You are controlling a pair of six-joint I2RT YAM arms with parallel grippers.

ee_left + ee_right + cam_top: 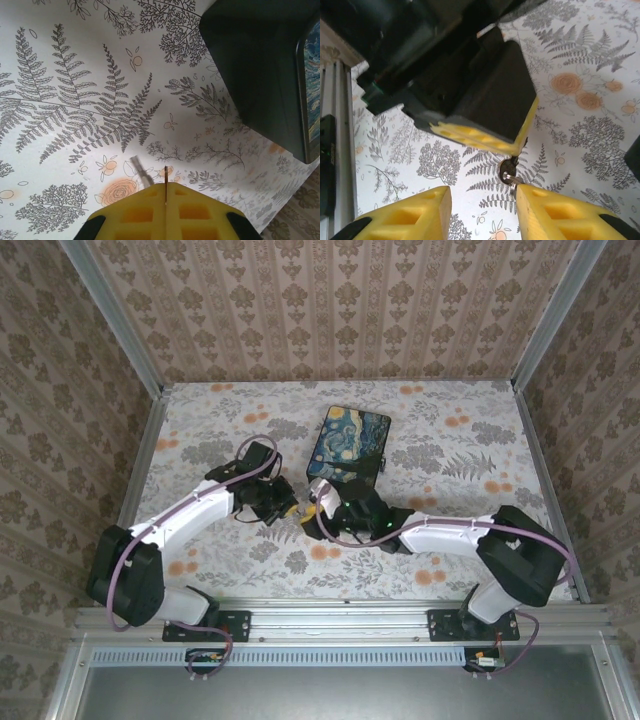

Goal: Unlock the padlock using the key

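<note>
My left gripper (285, 508) is shut, its yellow pads (165, 192) pressed flat on a thin brass-coloured key (165, 175) seen edge-on. A blurred grey blade (140, 172) sticks out beside it. In the right wrist view the left gripper's fingers (485, 142) hang above the cloth with a dark round key head (508, 167) and a silver ring dangling under them. My right gripper (482, 192) is open just below, its right finger touching the ring, with nothing between its pads. In the top view it (318, 518) faces the left gripper closely. The padlock is hidden.
A black-sided box with a blue-and-yellow swirl lid (348, 445) lies just behind the grippers, and its dark wall (255, 75) is close at the upper right of the left wrist view. The floral cloth (450, 440) is walled on three sides.
</note>
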